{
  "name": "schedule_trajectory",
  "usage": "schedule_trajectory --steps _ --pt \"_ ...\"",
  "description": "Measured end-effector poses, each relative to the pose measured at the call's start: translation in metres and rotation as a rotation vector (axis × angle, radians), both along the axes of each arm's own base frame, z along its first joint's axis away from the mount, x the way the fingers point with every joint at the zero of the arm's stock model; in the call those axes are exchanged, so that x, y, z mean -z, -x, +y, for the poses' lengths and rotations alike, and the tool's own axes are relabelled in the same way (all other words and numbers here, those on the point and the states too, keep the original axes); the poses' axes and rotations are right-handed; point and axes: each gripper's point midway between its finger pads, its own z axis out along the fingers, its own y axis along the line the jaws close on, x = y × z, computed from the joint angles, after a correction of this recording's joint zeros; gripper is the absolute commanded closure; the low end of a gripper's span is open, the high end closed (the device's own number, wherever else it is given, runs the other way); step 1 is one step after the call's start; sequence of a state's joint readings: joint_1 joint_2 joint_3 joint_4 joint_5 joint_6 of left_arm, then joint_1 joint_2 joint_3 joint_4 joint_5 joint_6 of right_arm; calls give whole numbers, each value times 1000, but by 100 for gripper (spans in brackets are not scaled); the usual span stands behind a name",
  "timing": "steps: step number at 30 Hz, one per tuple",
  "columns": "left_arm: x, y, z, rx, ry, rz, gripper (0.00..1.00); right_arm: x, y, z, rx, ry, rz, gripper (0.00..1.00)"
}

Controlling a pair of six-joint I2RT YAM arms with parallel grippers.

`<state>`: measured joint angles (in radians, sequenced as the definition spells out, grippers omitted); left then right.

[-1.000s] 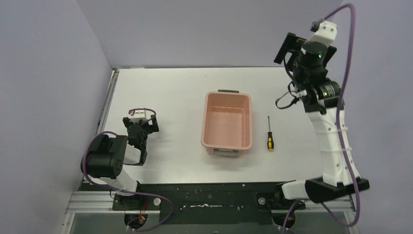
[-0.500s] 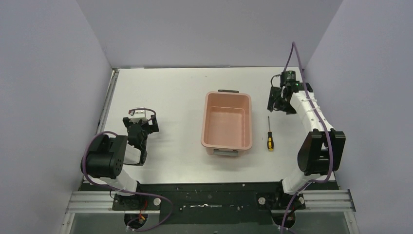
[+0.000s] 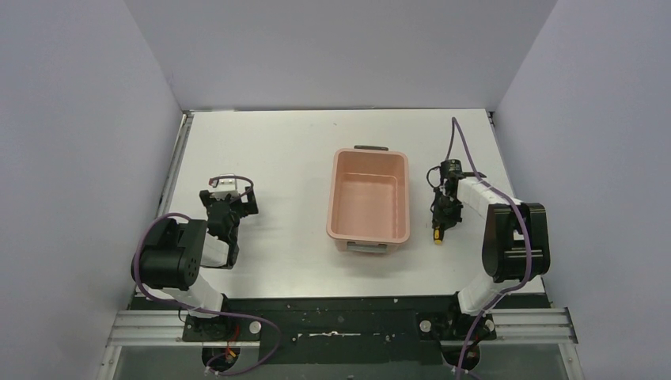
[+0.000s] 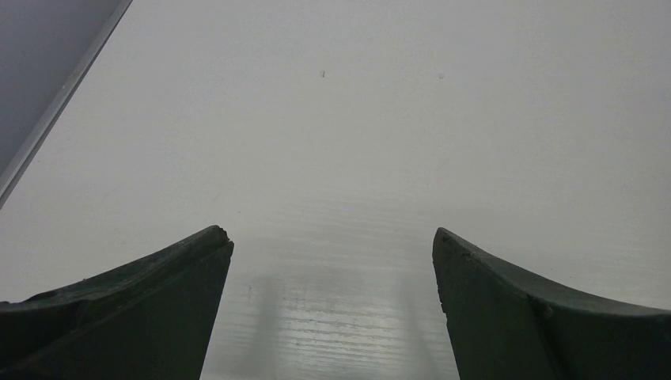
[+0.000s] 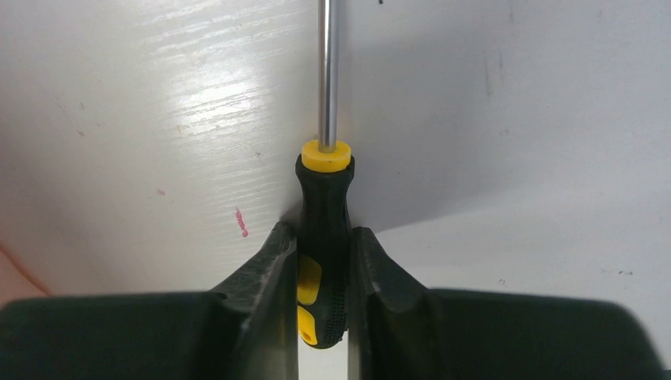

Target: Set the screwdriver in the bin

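White table (image 3: 277, 150), lilac walls (image 3: 340, 47); right jaws clamp screwdriver (image 5: 324, 214) handle, left jaws wide

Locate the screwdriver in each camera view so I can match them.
Top external: the screwdriver is right of the bin, its yellow handle end showing below the right claw.
Left wrist: not in it.
Right wrist: centre, handle pinched in the right claw, shaft running to the top edge.
Shared landmark: the white table.
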<state>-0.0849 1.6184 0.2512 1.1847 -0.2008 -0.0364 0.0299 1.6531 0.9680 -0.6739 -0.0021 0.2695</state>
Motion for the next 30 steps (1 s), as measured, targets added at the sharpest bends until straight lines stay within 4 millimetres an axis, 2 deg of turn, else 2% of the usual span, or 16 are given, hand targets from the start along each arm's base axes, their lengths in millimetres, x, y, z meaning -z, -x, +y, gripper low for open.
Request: schedule_trajectory --steps 4,7,9,12,15,16,17,19,22,25,28,30 --pt "0 0 0 0 0 0 3 -13 -7 -7 9 41 -7 100" --pt "0 0 0 0 0 0 3 -44 -23 -10 12 56 -51 100" --pt "0 0 0 0 0 0 3 -79 -36 -11 14 63 -105 100" --pt "0 0 0 0 0 0 3 -143 -55 -10 15 65 -225 100" --pt "0 0 0 0 0 0 3 -204 -63 -5 15 71 -344 100" --pt "0 0 0 0 0 0 3 -226 -64 3 7 71 -389 100" --pt "0 0 0 0 0 0 3 -239 -65 12 -5 62 -420 100" --pt "0 0 0 0 0 0 3 -265 -64 46 -60 29 -488 100" --pt "0 0 0 0 0 0 3 -281 -49 129 -221 -80 -538 100" --pt "0 0 0 0 0 0 3 -275 -26 208 -384 -177 -518 100" --pt "0 0 0 0 0 0 3 -258 -17 248 -450 -204 -479 100" --pt "0 0 0 0 0 0 3 -244 -18 257 -447 -200 -458 100"
